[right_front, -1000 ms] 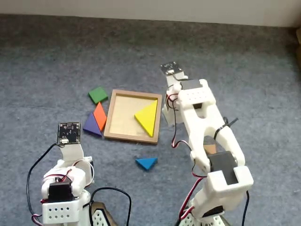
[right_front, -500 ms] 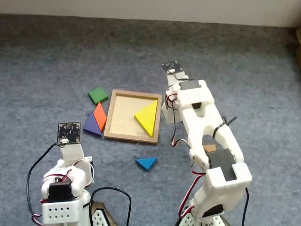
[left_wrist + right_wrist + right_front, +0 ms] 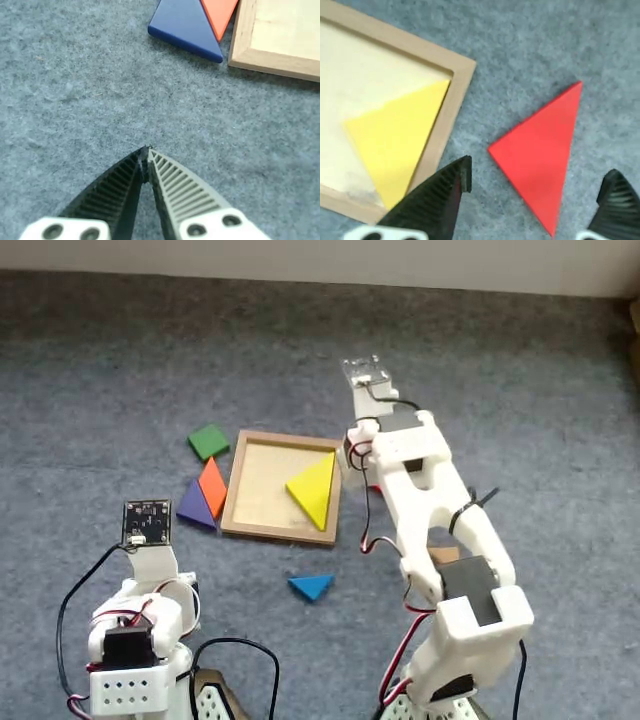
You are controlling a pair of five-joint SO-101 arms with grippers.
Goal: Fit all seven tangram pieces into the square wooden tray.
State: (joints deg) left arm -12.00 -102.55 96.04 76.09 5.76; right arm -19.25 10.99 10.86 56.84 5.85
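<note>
The right gripper (image 3: pixel 538 177) is straddling the red triangle (image 3: pixel 540 145) with fingers spread wide. That triangle is lying on the carpet just outside the wooden tray (image 3: pixel 447 112), longest edge running along the fingers' reach. The left gripper (image 3: pixel 146 155), fingers pressed together, is sitting well apart from it. Seven pieces are showing, one of each:
- yellow triangle (image 3: pixel 395 145), in the tray
- red triangle
- dark blue triangle (image 3: pixel 185 25)
- orange piece (image 3: pixel 220 12)
- green square (image 3: pixel 208 442)
- light blue triangle (image 3: pixel 312 586)
- brown piece
</note>
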